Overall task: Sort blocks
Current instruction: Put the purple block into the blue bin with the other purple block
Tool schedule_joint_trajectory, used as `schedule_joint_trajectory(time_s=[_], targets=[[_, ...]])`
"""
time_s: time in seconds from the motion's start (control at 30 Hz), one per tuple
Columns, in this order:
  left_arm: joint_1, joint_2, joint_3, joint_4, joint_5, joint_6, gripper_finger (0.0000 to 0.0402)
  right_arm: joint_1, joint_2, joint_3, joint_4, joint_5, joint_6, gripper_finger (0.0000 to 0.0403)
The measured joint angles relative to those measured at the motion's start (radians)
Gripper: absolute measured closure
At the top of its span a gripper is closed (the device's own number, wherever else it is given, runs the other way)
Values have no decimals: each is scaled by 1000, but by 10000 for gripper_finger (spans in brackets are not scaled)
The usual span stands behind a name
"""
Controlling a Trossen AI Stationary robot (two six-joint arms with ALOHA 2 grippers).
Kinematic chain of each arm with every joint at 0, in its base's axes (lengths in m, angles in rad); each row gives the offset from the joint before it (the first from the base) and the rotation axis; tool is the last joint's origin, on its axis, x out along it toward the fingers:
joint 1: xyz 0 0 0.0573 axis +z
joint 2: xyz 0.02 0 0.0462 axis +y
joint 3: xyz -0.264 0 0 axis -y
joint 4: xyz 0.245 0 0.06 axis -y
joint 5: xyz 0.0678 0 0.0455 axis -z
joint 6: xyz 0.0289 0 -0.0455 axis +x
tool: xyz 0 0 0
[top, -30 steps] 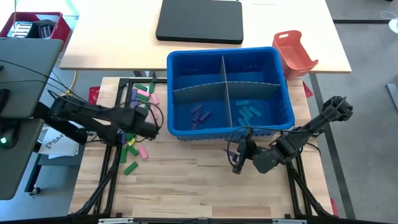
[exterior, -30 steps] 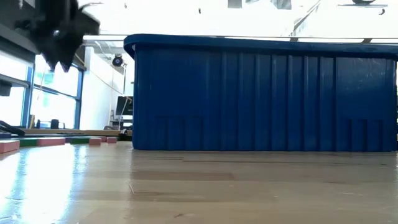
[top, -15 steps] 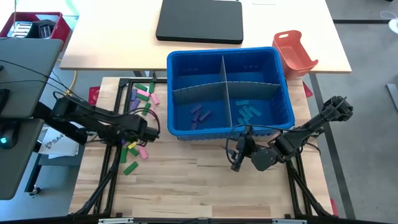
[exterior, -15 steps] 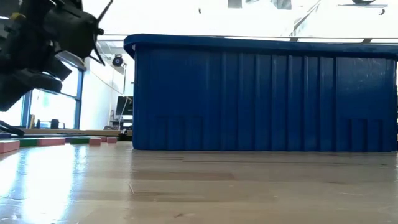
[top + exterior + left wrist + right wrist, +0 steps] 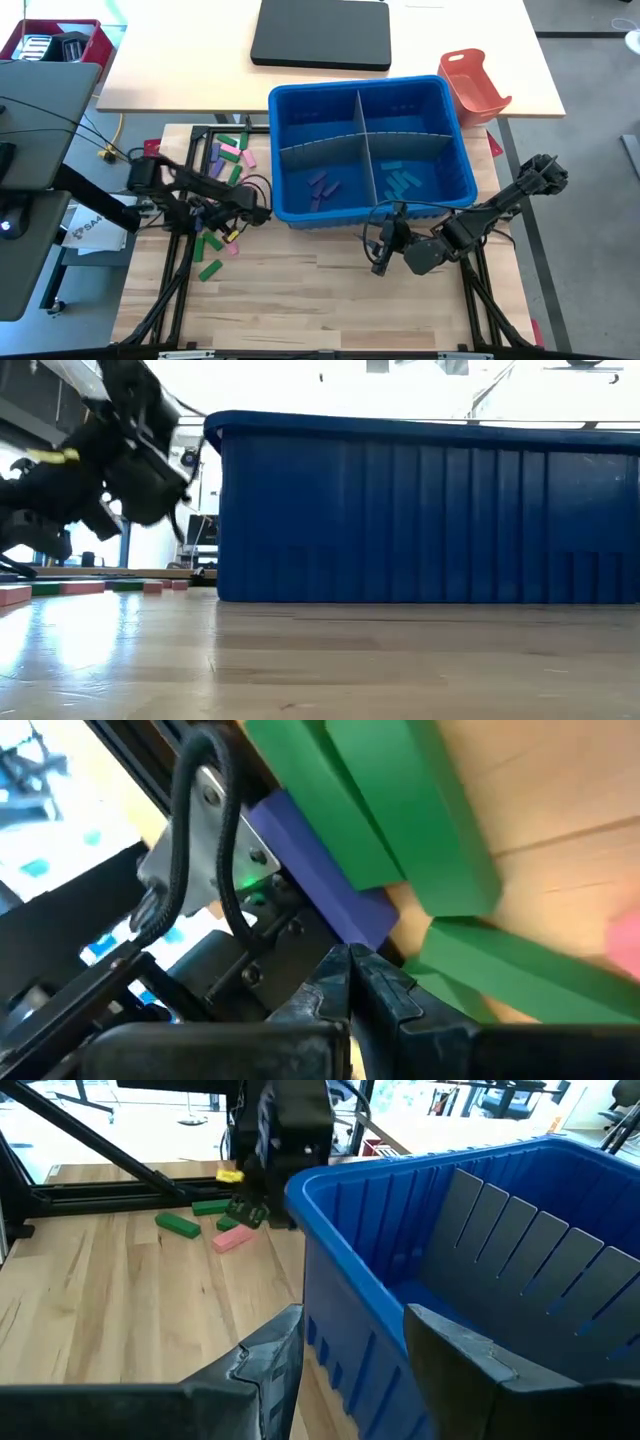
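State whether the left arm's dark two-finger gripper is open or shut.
Shut. The left gripper shows its fingertips pressed together with nothing visible between them, beside the green blocks.

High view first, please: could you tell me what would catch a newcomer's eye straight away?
The big blue bin at the table's middle, split by a grey divider, with purple and blue blocks already in its near compartments. Left of it lies a scatter of green, pink and purple blocks, where the left claw is shut low over the pile; the right claw waits open in front of the bin.
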Motion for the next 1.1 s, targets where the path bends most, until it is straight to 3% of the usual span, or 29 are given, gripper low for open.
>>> schedule_joint_trajectory(time_s=[0.43,0.67,0.9,1.1], targets=[[119,254,1,36,-30,131,401,0,0,0,-8,-9,0,234],[120,249,7,71,-44,166,401,0,0,0,-8,-10,0,234],[90,232,90,61,-92,168,401,0,0,0,-8,-10,0,234],[79,184,100,27,-69,168,401,0,0,0,-8,-11,0,234]])
